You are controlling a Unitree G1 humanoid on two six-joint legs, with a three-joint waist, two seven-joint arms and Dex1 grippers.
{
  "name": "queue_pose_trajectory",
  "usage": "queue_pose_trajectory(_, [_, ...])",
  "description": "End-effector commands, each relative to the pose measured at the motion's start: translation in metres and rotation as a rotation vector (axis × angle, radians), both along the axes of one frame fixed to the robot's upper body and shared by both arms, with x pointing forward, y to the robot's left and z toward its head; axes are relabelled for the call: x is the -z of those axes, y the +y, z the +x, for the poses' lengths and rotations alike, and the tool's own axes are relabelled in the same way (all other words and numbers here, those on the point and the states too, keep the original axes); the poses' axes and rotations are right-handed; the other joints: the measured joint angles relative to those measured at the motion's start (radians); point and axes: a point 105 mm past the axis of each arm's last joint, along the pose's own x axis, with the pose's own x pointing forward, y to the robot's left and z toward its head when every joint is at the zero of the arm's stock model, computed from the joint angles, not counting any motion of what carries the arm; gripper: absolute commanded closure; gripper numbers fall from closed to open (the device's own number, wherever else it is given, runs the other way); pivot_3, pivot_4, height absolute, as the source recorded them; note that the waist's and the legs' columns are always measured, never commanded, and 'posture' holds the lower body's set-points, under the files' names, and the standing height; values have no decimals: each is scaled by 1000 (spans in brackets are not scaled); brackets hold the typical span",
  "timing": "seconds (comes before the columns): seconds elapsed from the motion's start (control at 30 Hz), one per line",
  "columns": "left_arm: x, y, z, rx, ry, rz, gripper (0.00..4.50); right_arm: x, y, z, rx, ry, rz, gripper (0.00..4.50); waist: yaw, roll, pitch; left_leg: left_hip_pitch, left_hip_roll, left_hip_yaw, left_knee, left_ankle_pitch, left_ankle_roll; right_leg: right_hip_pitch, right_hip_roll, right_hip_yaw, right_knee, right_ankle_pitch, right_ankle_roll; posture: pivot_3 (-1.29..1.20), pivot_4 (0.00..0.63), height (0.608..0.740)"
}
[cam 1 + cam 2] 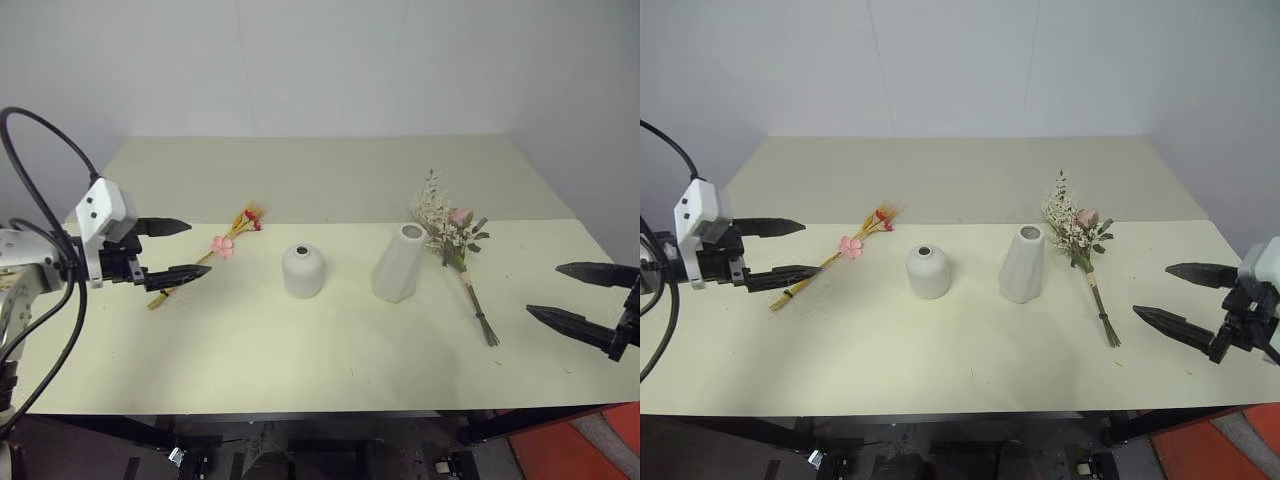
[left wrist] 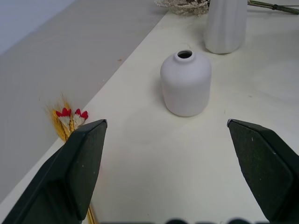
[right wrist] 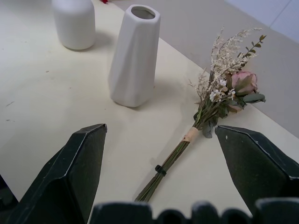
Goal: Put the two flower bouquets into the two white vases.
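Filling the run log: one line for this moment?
stage: pre-grasp | left end effector: open, by wheat bunch | right end effector: open, by rose bunch | short vase, tall vase: empty, upright

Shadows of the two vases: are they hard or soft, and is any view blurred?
Right wrist view: the taller vase casts a soft, faint shadow on the table. Left wrist view: the same under the short vase. Head views: even light, no glare, nothing blurred.
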Motion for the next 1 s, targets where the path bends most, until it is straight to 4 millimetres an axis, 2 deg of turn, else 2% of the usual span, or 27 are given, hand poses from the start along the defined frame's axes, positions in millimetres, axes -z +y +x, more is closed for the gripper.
queue_pose_trajectory(0.03, [-9, 1, -2, 6, -40, 12, 8, -15, -2, -2, 8, -68, -29, 127, 0, 0, 0, 0, 0, 0, 0, 0, 0, 0, 0, 0, 0, 0, 0, 0, 150, 740])
queue_pose_trajectory(0.57, [-11, -1, 1, 7, -33, 9, 8, -10, -1, -8, 27, -55, -22, 127, 0, 0, 0, 0, 0, 0, 0, 0, 0, 0, 0, 0, 0, 0, 0, 0, 150, 740])
queue_pose_trajectory(0.7, [3, 12, 17, -137, 11, 42, 8, -9, 2, -6, 37, -54, -25, 127, 1, 0, 0, 0, 0, 0, 0, 0, 0, 0, 0, 0, 0, 0, 0, 0, 150, 740])
queue_pose_trajectory(0.83, [1, 14, 44, -328, -2, -78, 8, -15, 27, -3, -23, -70, 2, 127, 2, 0, 0, 1, 0, 0, 0, 0, 0, 1, 0, 0, 1, 0, 0, 0, 150, 740])
queue_pose_trajectory(1.0, [19, 10, 73, -513, 122, -55, 8, -17, 63, 5, -116, -91, 39, 127, 1, -2, 0, 0, -1, -1, 1, 0, 0, 1, 0, 0, 1, 0, 0, 0, 150, 740])
